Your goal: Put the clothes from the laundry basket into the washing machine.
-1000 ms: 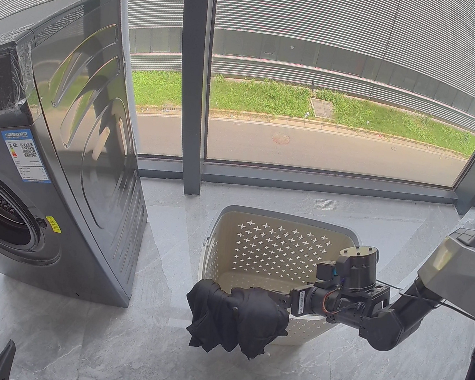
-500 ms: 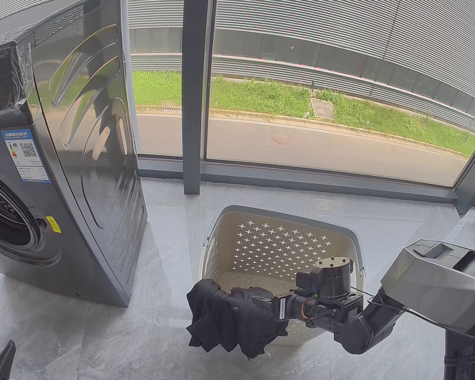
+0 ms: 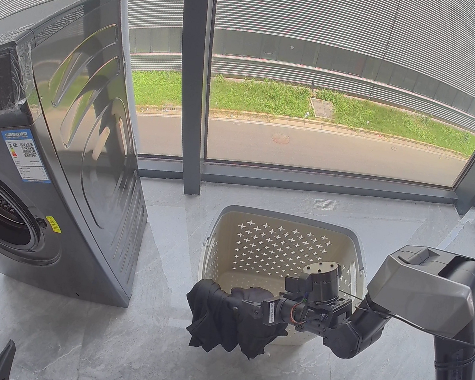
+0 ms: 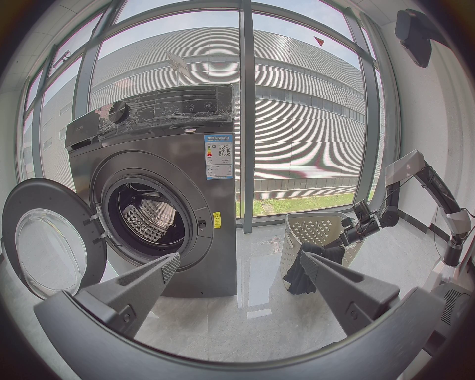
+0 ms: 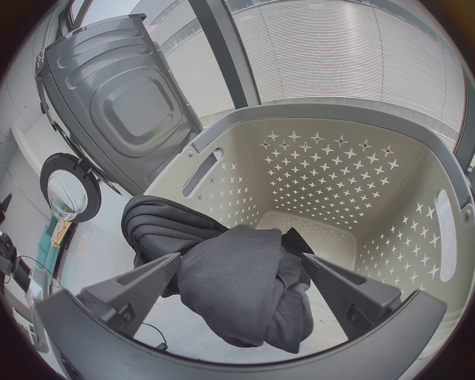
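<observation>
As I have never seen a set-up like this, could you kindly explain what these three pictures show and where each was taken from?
This is a two-armed robot on wheels. The head view looks down from its head at a pale marbled floor, where a cream plastic laundry basket with star-shaped holes stands beside a dark grey front-loading washing machine. A bundle of dark grey clothes hangs over the basket's near rim. The other two pictures come from cameras on the wrists, so each shows its own two-fingered gripper. The right gripper is open astride the clothes; nothing is gripped yet. The left gripper is open and empty, low, facing the machine, whose round door stands open.
</observation>
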You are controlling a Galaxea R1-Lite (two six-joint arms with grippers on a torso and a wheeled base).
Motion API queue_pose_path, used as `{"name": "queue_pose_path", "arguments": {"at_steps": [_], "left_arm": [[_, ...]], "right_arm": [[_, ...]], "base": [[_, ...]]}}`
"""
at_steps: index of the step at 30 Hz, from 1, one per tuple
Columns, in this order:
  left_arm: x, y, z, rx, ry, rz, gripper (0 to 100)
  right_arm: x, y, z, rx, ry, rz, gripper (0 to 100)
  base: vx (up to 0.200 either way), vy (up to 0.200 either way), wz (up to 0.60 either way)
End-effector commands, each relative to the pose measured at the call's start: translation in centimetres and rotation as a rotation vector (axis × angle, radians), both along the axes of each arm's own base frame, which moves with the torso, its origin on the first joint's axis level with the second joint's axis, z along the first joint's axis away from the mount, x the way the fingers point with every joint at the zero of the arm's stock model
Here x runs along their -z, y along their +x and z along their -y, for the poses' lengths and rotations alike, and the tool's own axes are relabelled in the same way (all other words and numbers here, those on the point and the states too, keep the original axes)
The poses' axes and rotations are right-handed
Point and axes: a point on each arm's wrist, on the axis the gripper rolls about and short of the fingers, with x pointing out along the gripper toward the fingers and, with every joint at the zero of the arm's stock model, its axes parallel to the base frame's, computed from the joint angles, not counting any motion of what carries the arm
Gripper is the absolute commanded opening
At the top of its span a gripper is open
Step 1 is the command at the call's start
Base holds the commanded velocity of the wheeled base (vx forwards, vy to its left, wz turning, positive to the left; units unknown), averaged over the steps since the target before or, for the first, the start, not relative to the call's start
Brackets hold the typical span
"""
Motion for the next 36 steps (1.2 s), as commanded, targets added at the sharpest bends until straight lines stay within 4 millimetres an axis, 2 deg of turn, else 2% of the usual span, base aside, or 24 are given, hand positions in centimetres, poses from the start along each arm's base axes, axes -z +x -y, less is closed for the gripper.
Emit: {"name": "queue_pose_path", "arguments": {"at_steps": [1,7,8,21,27,31,36], "left_arm": [[0.5,0.0,0.0,0.0,0.0,-0.001,100],[0.5,0.0,0.0,0.0,0.0,-0.001,100],[0.5,0.0,0.0,0.0,0.0,-0.001,100],[0.5,0.0,0.0,0.0,0.0,-0.001,100],[0.5,0.0,0.0,-0.002,0.0,-0.001,100],[0.5,0.0,0.0,0.0,0.0,-0.001,100],[0.5,0.0,0.0,-0.002,0.0,0.0,100]], "right_arm": [[0.4,0.1,-0.2,-0.002,0.001,0.0,100],[0.6,0.2,-0.2,-0.002,0.001,0.0,100],[0.6,0.2,-0.2,-0.002,0.002,-0.001,0],[0.5,0.1,-0.2,-0.002,0.004,-0.001,0],[-0.8,-0.5,0.3,0.009,0.02,0.007,0],[-1.7,-0.2,0.8,0.021,0.031,0.025,0],[-2.0,-0.3,1.0,0.025,0.035,0.027,0]], "base": [[0.0,0.0,0.0],[0.0,0.0,0.0],[0.0,0.0,0.0],[0.0,0.0,0.0],[0.0,0.0,0.0],[0.0,0.0,0.0],[0.0,0.0,0.0]]}}
